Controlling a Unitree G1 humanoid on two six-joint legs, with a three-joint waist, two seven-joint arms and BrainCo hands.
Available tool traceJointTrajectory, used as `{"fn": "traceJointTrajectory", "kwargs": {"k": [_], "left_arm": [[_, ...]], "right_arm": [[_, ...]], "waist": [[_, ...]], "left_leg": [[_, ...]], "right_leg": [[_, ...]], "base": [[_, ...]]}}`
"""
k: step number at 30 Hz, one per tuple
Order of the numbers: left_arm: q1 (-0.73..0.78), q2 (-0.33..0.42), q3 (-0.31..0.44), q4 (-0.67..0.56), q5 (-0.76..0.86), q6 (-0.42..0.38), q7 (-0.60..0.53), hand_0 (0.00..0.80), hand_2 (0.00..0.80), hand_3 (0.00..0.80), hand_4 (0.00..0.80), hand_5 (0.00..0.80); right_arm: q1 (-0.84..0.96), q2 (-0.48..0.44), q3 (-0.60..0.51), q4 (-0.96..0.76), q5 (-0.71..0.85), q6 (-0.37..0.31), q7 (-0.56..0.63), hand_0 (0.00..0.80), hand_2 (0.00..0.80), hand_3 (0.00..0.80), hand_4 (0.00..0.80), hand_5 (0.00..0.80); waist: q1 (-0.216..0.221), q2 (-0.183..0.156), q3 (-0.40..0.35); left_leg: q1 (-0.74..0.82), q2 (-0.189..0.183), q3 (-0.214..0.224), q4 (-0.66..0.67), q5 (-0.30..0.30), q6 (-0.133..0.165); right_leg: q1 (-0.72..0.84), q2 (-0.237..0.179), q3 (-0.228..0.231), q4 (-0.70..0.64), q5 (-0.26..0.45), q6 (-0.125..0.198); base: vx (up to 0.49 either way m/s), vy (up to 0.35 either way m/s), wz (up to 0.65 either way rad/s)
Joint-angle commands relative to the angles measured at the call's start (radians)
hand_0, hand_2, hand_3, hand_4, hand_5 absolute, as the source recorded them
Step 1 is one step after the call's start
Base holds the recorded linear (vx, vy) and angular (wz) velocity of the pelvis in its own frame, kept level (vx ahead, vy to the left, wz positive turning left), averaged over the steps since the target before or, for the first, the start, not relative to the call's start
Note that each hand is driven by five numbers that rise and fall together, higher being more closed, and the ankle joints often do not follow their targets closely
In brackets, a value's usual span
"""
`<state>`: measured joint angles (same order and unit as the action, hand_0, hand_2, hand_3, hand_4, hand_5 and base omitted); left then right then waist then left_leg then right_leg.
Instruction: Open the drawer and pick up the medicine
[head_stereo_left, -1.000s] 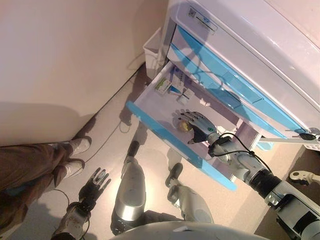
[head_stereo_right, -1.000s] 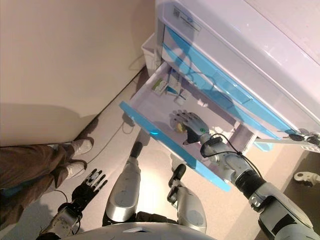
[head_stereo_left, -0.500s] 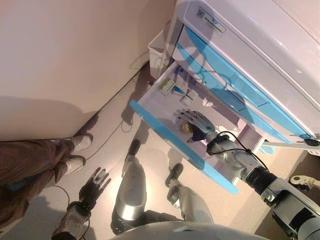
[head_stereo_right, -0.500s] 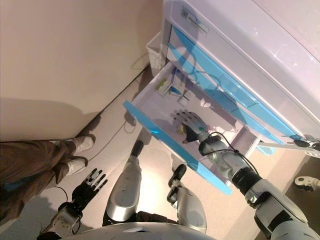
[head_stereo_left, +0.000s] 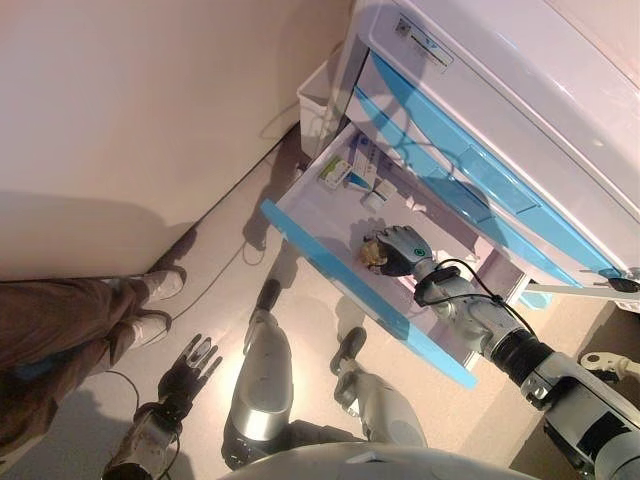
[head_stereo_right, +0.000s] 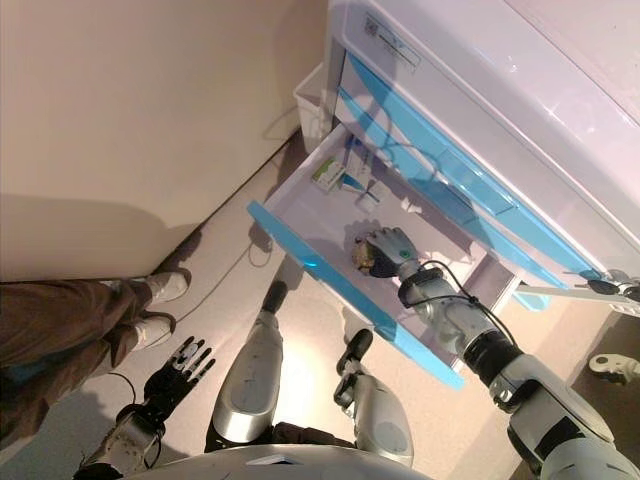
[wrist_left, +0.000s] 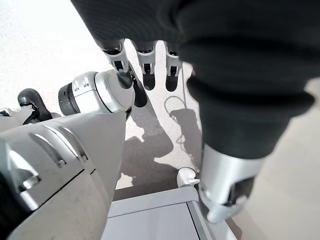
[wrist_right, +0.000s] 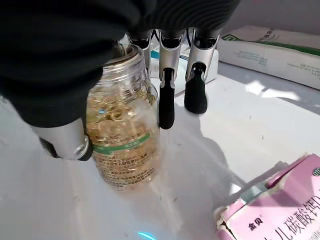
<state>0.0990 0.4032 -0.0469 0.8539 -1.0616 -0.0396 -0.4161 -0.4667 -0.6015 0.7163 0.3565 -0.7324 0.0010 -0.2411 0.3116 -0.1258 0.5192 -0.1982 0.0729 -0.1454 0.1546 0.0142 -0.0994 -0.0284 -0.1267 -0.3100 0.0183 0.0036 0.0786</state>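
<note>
The white cabinet's drawer (head_stereo_left: 318, 218) with a blue front stands open. A clear medicine bottle (wrist_right: 122, 130) of yellow capsules stands upright on its floor, and it also shows in the left eye view (head_stereo_left: 374, 254). My right hand (head_stereo_left: 402, 247) is inside the drawer with its fingers (wrist_right: 166, 102) curled round one side of the bottle and its thumb on the other. My left hand (head_stereo_left: 190, 365) hangs low by the floor, open and empty, and its straight fingers (wrist_left: 145, 65) show in the left wrist view.
Medicine boxes (head_stereo_left: 340, 170) lie at the drawer's back left. A white-green box (wrist_right: 275, 47) and a pink box (wrist_right: 280, 200) lie near the bottle. A white bin (head_stereo_left: 315, 95) stands beside the cabinet (head_stereo_left: 500, 110). A person's legs and shoes (head_stereo_left: 150, 300) are at the left.
My right hand's fingers were spread over the bottle and have now curled round it. The left hand has not moved.
</note>
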Motion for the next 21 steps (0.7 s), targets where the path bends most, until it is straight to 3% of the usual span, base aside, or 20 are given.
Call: {"fn": "traceJointTrajectory", "kwargs": {"k": [1, 13, 21], "left_arm": [[0.031, -0.006, -0.004, 0.010, 0.009, 0.013, 0.004, 0.000, 0.000, 0.000, 0.000, 0.000], [0.038, -0.008, -0.003, 0.017, 0.012, 0.007, -0.007, 0.000, 0.000, 0.000, 0.000, 0.000], [0.055, -0.017, 0.000, 0.009, 0.016, 0.002, -0.003, 0.000, 0.000, 0.000, 0.000, 0.000]], "right_arm": [[-0.011, 0.001, 0.033, -0.027, -0.010, -0.011, -0.033, 0.800, 0.800, 0.800, 0.800, 0.800], [-0.011, -0.016, 0.029, -0.048, 0.000, -0.025, -0.043, 0.800, 0.800, 0.800, 0.800, 0.800], [0.001, -0.051, -0.005, -0.157, 0.010, -0.039, -0.039, 0.800, 0.800, 0.800, 0.800, 0.800]], "waist": [[-0.002, 0.006, -0.027], [-0.006, 0.008, -0.030], [-0.018, 0.004, -0.045]], "left_leg": [[-0.015, -0.039, 0.024, 0.021, -0.035, 0.081], [-0.007, -0.042, 0.020, 0.018, -0.035, 0.083], [0.006, -0.036, 0.028, 0.006, -0.034, 0.082]], "right_leg": [[-0.034, -0.022, 0.028, 0.103, 0.035, 0.051], [-0.032, -0.021, 0.034, 0.103, 0.033, 0.049], [-0.026, -0.018, 0.043, 0.099, 0.033, 0.051]], "base": [[0.000, 0.000, 0.00], [0.000, 0.000, 0.00], [0.000, 0.000, 0.00]]}}
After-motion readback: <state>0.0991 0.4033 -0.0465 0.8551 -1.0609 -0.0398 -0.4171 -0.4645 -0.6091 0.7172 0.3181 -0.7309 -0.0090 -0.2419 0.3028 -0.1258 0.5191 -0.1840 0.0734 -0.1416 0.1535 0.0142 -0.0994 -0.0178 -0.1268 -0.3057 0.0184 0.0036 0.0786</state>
